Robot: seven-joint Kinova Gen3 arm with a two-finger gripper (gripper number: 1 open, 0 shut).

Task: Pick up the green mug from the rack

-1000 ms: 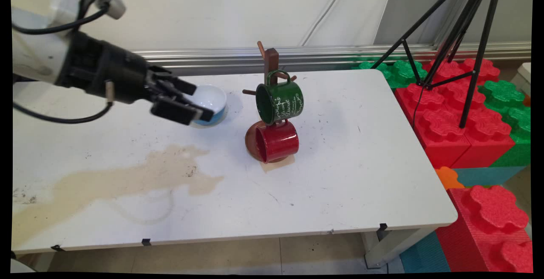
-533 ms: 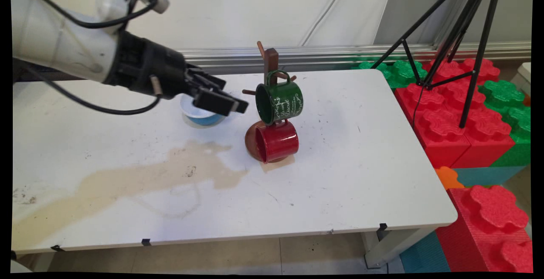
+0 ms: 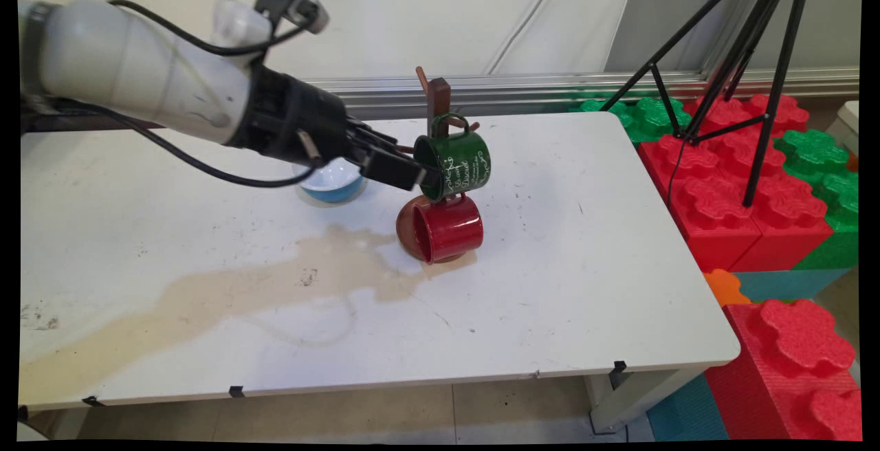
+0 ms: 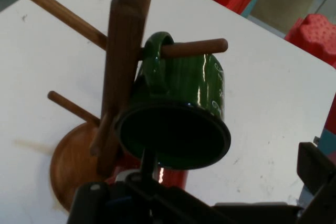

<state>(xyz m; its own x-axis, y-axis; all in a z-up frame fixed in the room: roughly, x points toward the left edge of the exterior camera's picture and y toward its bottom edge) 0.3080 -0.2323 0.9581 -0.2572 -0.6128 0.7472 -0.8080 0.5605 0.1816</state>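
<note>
Your gripper point(image 3: 412, 174) sits right at the open mouth of the green mug point(image 3: 459, 161), coming in from the left, slanting down. In the main view one finger point(image 3: 393, 169) reaches to the mug's rim; you can't tell whether it actually touches. In the hand view one finger point(image 4: 315, 167) shows at the right edge, well off to the side of the mug, and the other at the lower left; the claw is open. Nothing seen gripped.

Green mug hangs by its handle on a peg point(image 4: 194, 48) of the wooden mug tree point(image 3: 438, 97), mouth facing left toward your gripper, white lettering on its side. Red mug point(image 3: 448, 228) hangs just below it, mouth facing the near left, over the tree's round wooden base point(image 4: 73, 166).

Blue bowl point(image 3: 333, 183) with a white inside stands on the table point(image 3: 584, 245) behind and below your wrist, partly hidden by it, left of the mug tree. Your arm's shadow runs across the table from the near left corner up to the base of the tree.

Right of the table: red and green foam blocks point(image 3: 749, 196) and a black tripod point(image 3: 749, 59) standing on them.
</note>
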